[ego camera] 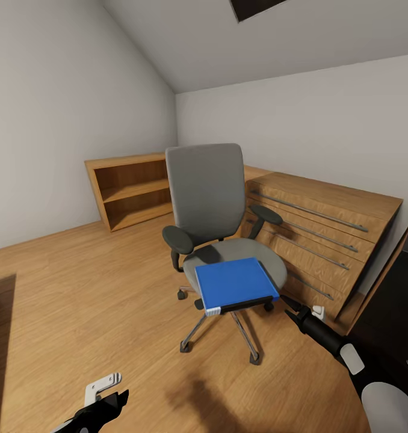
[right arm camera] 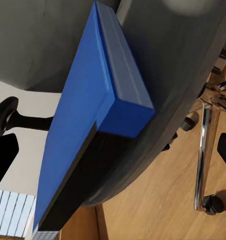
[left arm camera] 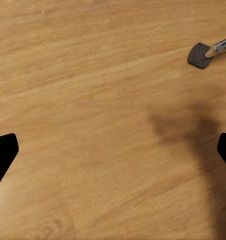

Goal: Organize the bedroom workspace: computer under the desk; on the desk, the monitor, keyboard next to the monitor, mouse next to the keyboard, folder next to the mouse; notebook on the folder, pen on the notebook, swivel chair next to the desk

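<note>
Standing at the middle of the head view: grey upholstered swivel chair (ego camera: 213,198) with dark padded armrests and a chrome star base on castors, taken here as the landmark.

Item: flat bright blue folder (ego camera: 235,282) with a mostly black spine, white at one end. Lies on the front part of the chair seat, its near edge overhanging the seat's front rim. In the right wrist view the folder (right arm camera: 88,115) is seen close up against the grey top and rim of the seat, with the chrome legs and a castor nearby.

Item: right gripper (ego camera: 300,313), black with white fittings. Held low, just beside the chair's front right, close to the folder's corner and not touching it. Jaws apart, one dark tip at each edge of the right wrist view, nothing between them.

Item: left gripper (ego camera: 111,394), black and white. Well apart from the chair, low over the wooden plank floor (ego camera: 77,288). Jaws apart and empty; the left wrist view shows one chair leg and its castor (left arm camera: 199,55) over the floorboards.

Item: low oak chest (ego camera: 324,234) with long bar handles. Directly behind and to the right of the chair.

Item: open oak shelf unit (ego camera: 132,189). Behind and to the left of the chair, against the white wall.

Item: glossy black table (ego camera: 396,313). At the far right of the chair, a round silver knob on its front.
</note>
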`<state>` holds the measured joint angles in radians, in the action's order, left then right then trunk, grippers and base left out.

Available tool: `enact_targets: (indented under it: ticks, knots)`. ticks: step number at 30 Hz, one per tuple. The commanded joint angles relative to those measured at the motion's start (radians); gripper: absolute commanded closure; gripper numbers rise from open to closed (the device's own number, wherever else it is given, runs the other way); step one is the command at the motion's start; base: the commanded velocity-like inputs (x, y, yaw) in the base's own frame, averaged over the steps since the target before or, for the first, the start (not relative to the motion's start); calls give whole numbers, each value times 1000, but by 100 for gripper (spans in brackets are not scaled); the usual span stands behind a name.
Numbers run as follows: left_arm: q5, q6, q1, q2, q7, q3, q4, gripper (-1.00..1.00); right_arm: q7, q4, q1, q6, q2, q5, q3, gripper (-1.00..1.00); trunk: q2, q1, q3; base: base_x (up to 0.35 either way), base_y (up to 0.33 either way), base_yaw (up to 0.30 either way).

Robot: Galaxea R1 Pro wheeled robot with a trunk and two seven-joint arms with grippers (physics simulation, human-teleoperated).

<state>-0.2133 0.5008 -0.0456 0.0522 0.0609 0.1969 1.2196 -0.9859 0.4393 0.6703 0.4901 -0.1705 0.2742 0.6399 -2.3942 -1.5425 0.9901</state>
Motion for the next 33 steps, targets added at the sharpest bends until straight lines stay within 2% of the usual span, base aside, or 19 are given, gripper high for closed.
enact_targets:
  ticks: [1,17,33]
  knots:
    - [-11,5,0,0,6,1,1,-100,-2,-1,1,7,0,3,3,-100,0,0,1,0,0,0]
    - [-11,5,0,0,2,1,1,-100,-2,-1,1,4,2,3,3,-100,0,0,1,68,41,0]
    - [-11,4,0,0,1,1,1,-100,-2,-1,1,4,0,3,3,-100,0,0,1,6,2,0]
